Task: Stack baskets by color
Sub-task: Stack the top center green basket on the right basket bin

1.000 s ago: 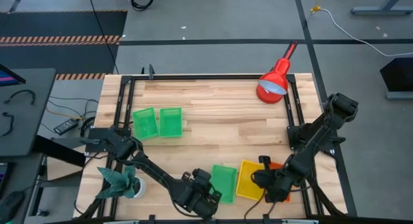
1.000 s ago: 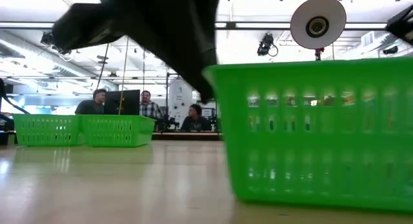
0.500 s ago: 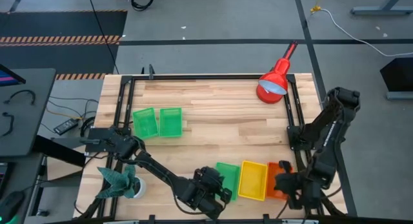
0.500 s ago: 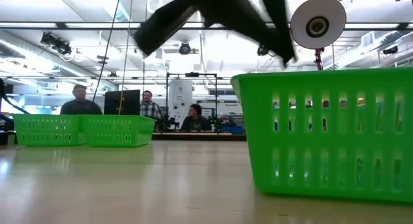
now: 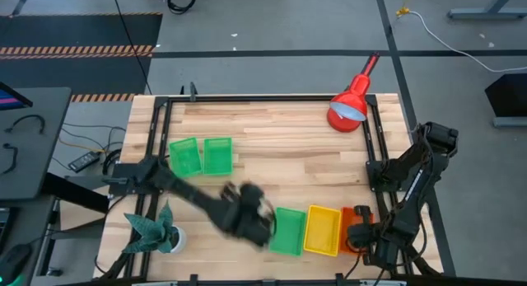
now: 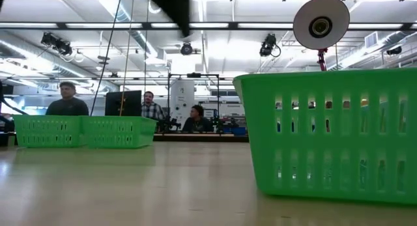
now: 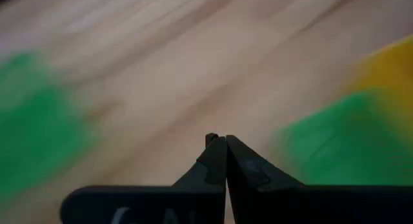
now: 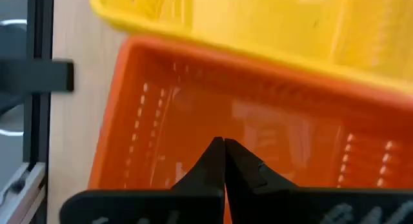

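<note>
From the high view, two green baskets sit side by side at about ten o'clock on the table, touching or nearly so. At about five o'clock a third green basket, a yellow basket and an orange basket lie in a row, each just beside the next. The left gripper hangs just at nine o'clock of that third green basket; the right gripper is over the orange one. A red lamp rests at one o'clock.

The low view shows the near green basket large at three o'clock and the two far green ones at nine o'clock, all resting flat on the wood, none inside another. People sit in the room behind.

In the left wrist view the left gripper's fingers are pressed together with nothing between them, green and yellow blurs beyond.

In the right wrist view the right gripper's fingers are likewise pressed together and hold nothing, poised above the orange basket's floor.

Judging by this, no stacking is done: the three green baskets have yet to be nested, and the yellow and orange stand alone.
</note>
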You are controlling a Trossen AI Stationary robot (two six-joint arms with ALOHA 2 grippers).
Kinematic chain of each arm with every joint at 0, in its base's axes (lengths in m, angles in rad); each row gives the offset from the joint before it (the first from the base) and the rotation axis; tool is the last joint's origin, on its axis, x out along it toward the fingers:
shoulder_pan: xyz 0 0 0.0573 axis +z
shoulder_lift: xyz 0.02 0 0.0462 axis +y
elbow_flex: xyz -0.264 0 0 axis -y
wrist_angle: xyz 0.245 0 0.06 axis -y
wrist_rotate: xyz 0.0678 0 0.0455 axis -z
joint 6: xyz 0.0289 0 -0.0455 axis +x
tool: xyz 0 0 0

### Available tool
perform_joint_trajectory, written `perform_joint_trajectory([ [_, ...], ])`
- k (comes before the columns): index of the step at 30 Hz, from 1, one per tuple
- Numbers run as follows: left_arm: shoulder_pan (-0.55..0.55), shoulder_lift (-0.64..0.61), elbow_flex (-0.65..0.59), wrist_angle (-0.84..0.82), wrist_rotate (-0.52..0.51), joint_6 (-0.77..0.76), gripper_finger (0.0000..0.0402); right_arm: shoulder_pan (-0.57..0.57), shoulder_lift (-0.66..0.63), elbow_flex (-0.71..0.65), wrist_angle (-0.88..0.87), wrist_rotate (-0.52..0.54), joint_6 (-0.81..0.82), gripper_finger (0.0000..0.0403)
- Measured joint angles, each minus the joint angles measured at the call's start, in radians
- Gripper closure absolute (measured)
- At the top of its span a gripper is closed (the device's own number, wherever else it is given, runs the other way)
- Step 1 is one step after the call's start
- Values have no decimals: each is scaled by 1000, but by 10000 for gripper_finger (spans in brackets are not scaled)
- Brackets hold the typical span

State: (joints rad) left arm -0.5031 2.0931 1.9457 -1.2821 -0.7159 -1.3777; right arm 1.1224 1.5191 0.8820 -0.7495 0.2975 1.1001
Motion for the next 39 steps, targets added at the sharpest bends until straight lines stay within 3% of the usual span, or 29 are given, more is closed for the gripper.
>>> perform_joint_trajectory([
  [4,136,-42,0,-294,194,179,393,1,-4,3,35,86,-28,401],
  [11,326,-78,-178,-247,473,870,326,46,-15,4,104,214,-33,401],
  [17,383,-116,-411,-218,500,1108,239,80,-15,4,180,297,-37,401],
  [21,423,-171,-577,-51,499,1146,194,87,-15,4,215,334,-36,400],
  [24,452,-188,-670,62,495,1147,183,87,-15,4,242,340,-31,400],
  [28,468,-190,-731,157,507,1141,209,87,-15,4,274,341,-31,400],
  [32,452,-190,-726,193,528,1099,285,87,-15,4,299,341,-30,400],
  [36,396,-190,-651,174,552,1056,383,87,-15,4,321,338,-30,400],
  [39,333,-190,-544,140,553,1007,390,89,-15,4,343,333,-30,400],
])
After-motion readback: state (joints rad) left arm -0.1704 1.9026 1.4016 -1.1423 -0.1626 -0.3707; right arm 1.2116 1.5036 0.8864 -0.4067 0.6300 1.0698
